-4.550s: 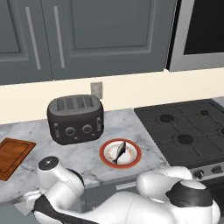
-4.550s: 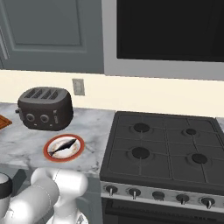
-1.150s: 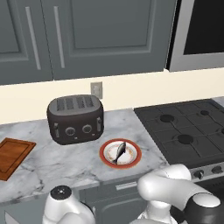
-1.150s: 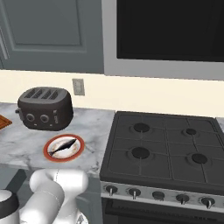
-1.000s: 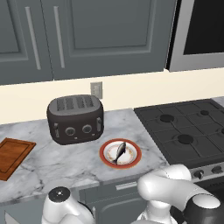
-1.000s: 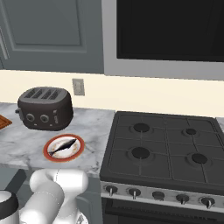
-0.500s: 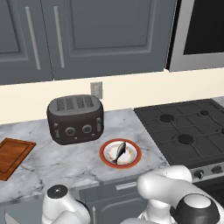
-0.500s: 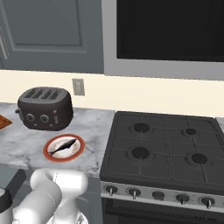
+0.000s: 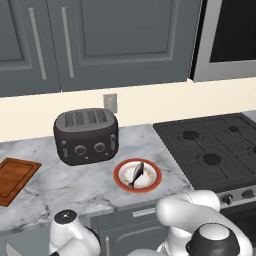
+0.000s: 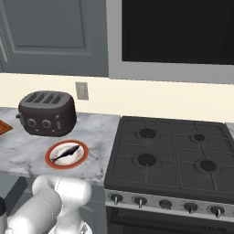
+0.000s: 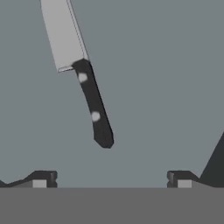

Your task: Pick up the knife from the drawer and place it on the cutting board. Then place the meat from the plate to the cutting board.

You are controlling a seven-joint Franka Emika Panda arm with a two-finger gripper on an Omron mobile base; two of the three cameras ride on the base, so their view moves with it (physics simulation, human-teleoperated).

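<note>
So the gripper (image 11: 111, 178) sits at the bottom of the hand view with its tips spread wide and nothing between them, and the knife (image 11: 81, 74) is lying flat on the plain grey floor of the drawer (image 11: 166, 87), running from mid-frame up to the upper left, black handle end nearest the tips. My worry: the handle is slim, rounded and tilted off the jaws' line, so closing without squaring up could pinch the tip end and spin or skid it on that smooth bottom. The blade is broad, flat, matte silver. Further out, in the left base view, the fish-like meat (image 9: 136, 174) lies on the glossy orange-rimmed plate (image 9: 121, 180) mid-frame on marbled counter, with the reddish wooden cutting board (image 9: 14, 178) at the left edge.
</note>
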